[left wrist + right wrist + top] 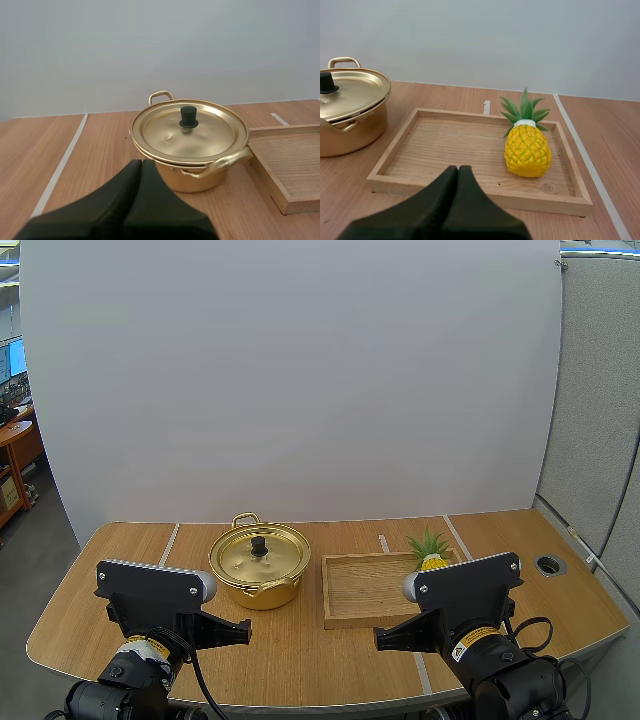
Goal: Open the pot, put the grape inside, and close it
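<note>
A gold pot (259, 567) (192, 150) (347, 112) stands on the table with its lid (189, 131) on, topped by a black knob (259, 545) (188, 117). To its right a wooden tray (365, 590) (287, 165) (445, 145) holds a yellow pineapple (431, 552) (527, 148) with green leaves; I see no grapes. My left gripper (243, 631) (141, 165) is shut on nothing, close in front of the pot. My right gripper (382, 638) (458, 171) is shut on nothing, just before the tray's near edge.
The wooden table (110, 580) carries pale tape lines (62, 165) (582, 155). A round cable hole (550, 564) sits at the far right. A white backdrop stands behind the table's far edge.
</note>
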Available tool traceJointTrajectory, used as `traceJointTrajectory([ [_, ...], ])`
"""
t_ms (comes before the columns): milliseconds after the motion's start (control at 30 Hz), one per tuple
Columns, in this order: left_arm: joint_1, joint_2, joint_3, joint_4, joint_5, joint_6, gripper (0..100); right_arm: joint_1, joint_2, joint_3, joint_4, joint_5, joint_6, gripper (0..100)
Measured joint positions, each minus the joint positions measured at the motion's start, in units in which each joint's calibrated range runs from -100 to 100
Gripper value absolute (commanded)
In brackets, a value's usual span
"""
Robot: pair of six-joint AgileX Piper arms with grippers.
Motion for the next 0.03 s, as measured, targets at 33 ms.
traceJointTrajectory([
  [33, 0.0, 0.0, 0.0, 0.0, 0.0, 0.0, 0, 0.0, 0.0, 0.0, 0.0, 0.0, 0.0, 0],
])
